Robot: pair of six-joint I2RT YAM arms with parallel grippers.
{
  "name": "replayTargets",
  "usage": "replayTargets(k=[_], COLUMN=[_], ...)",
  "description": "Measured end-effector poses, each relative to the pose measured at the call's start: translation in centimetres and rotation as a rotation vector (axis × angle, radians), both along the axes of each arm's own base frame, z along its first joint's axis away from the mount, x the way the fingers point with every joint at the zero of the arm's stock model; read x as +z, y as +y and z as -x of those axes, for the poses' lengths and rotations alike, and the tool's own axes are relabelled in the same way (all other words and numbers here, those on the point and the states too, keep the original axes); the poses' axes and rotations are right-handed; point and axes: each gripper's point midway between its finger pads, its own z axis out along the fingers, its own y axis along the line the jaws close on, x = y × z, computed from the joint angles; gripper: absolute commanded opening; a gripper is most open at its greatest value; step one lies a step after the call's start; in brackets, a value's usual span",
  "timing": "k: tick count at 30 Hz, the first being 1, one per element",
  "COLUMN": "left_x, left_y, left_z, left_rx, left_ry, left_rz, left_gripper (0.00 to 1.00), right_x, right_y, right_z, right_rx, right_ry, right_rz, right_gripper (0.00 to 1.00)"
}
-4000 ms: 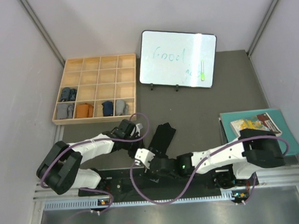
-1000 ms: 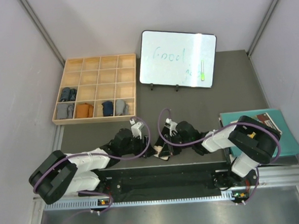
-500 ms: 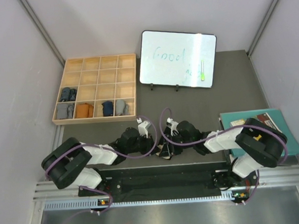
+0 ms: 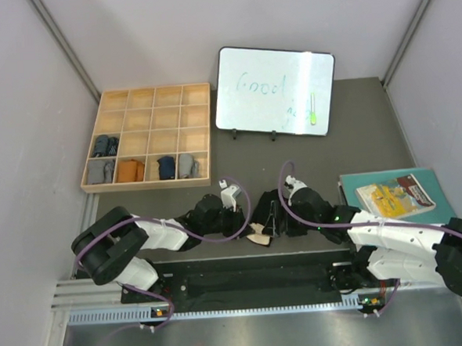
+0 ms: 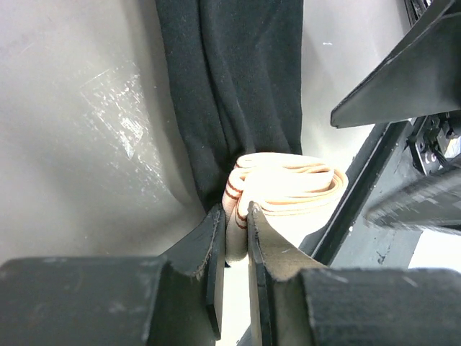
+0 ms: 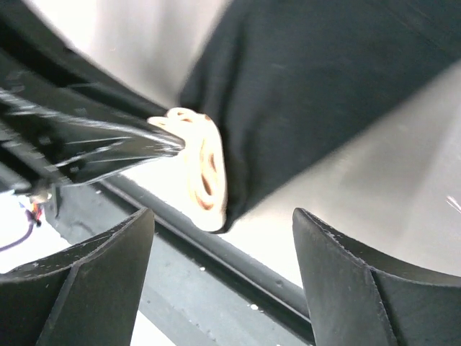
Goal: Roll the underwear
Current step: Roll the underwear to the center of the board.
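Your left gripper (image 5: 234, 216) pinches the beige waistband (image 5: 288, 189) of the black cloth briefs (image 5: 230, 86), which stretch straight ahead; right gripper (image 6: 223, 216) gapes beside.

A lab test booth: plain grey panel walls (image 4: 23, 115), a metal rail base (image 4: 247, 307), a propped whiteboard (image 4: 275, 90).

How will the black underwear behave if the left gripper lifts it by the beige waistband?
Probably floppy: the black underwear lies in soft folds, so it would likely drape and hang. The coiled waistband looks loose and may unroll. It seems light; the left gripper pinches only a thin edge, which might slip.
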Motion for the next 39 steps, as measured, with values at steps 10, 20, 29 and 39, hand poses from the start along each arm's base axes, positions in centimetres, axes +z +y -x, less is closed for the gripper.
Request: replayTargets(k=[10,20,29,39], left_x=[0.0,0.1,1.0,0.4], left_y=[-0.2,-0.2,0.8,1.5], left_z=[0.0,0.1,0.4,-0.1], left_rx=[0.025,0.046,0.077,0.121], left_ry=[0.022,0.037,0.041,0.030], left_rz=[0.001,0.001,-0.015,-0.047], left_gripper=[0.00,0.11,0.53,0.54], right_x=[-2.5,-3.6,-4.5,-4.8], right_y=[-0.5,0.9,1.3,1.4], right_z=[-0.3,-0.9,-1.4,-1.3], right_rx=[-0.125,-0.132,-0.145,-0.042], right_ry=[0.070,0.101,0.174,0.246], right_rz=[0.001,-0.022,-0.035,-0.126], right_gripper=[0.66,0.21,0.00,0.00])
